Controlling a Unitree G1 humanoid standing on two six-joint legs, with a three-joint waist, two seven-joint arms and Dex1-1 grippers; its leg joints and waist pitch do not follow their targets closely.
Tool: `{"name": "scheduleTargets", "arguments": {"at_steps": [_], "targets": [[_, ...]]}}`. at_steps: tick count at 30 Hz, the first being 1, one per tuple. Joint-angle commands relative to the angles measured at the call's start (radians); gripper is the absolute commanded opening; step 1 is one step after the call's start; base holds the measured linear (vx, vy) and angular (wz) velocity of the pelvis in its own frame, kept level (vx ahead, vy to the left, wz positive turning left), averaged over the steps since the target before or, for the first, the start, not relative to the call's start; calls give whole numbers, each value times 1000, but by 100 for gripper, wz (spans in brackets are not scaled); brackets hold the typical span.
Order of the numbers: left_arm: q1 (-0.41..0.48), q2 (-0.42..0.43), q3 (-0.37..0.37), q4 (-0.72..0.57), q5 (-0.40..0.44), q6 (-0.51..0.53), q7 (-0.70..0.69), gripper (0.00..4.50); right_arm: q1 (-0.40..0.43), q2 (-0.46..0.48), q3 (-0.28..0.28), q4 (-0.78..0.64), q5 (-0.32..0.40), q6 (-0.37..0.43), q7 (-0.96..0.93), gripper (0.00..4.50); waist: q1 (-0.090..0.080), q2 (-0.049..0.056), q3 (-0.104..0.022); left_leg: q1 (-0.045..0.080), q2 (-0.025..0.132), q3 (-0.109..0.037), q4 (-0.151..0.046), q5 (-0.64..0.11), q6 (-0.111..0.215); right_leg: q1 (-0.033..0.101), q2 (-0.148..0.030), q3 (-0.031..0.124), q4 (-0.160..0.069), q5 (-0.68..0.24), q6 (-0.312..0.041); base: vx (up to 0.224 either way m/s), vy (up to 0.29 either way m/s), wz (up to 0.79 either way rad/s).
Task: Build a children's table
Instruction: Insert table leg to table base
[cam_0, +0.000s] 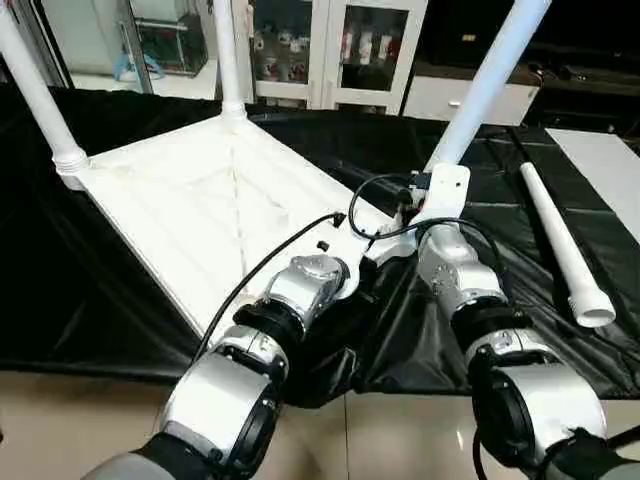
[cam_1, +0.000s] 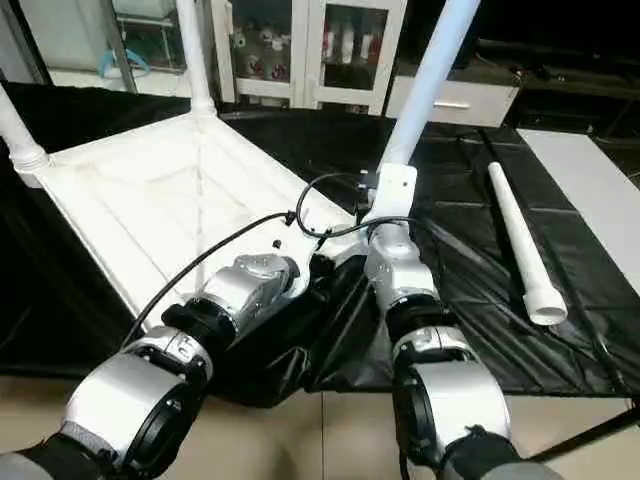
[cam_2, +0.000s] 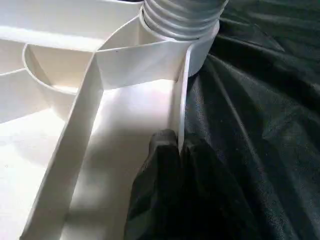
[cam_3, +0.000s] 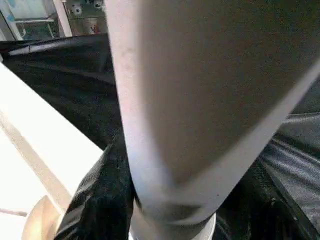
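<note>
- White plastic table (cam_0: 200, 200) lies upside down, left of centre in the head view, on the black-draped tabletop (cam_0: 60, 290). Two legs stand at its far corners.
- My left tool (cam_2: 180, 145) is pinched shut on the thin rim (cam_2: 182, 90), just beside the near corner socket (cam_2: 200, 45), steadying it.
- My right tool (cam_3: 170, 210) is closed round the third leg (cam_0: 490, 80), which rises to the upper right, its ribbed end in that socket.
- I'd hold this leg square to the socket and turn without forcing. The smooth tube may slip.
- The tapered fourth leg (cam_0: 560, 240) lies loose at right.
</note>
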Motion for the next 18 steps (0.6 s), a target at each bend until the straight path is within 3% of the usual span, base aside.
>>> {"name": "scheduleTargets", "arguments": {"at_steps": [1,9,12,16,18], "targets": [[-37,7,56,-11,-19,-85,84,0,72,18,-8,150,5,87,12,184,6,-5,-40,-10,58,-14,-78,-151,81,50,-72,52,-61,-304,-199,0,0,0],[-30,23,26,-18,-1,-86,17,0,54,4,20,176,-23,152,133,184,7,-13,-40,-14,56,-11,-75,-142,93,53,-74,55,-60,-292,-213,0,0,0],[-33,29,23,-8,0,-85,4,0,50,-1,20,191,-31,165,150,184,7,-10,-40,-13,56,-11,-75,-134,96,52,-74,54,-60,-293,-218,0,0,0],[-24,45,-14,-21,19,-68,-76,0,41,-8,47,209,-51,239,235,184,8,-9,-39,-12,58,-12,-76,-141,97,52,-74,54,-61,-303,-220,0,0,0],[-7,67,-62,-49,44,-50,-178,0,40,-18,111,205,-96,291,356,184,8,-6,-37,-11,59,-12,-77,-150,90,51,-73,54,-62,-307,-222,0,0,0]]}}
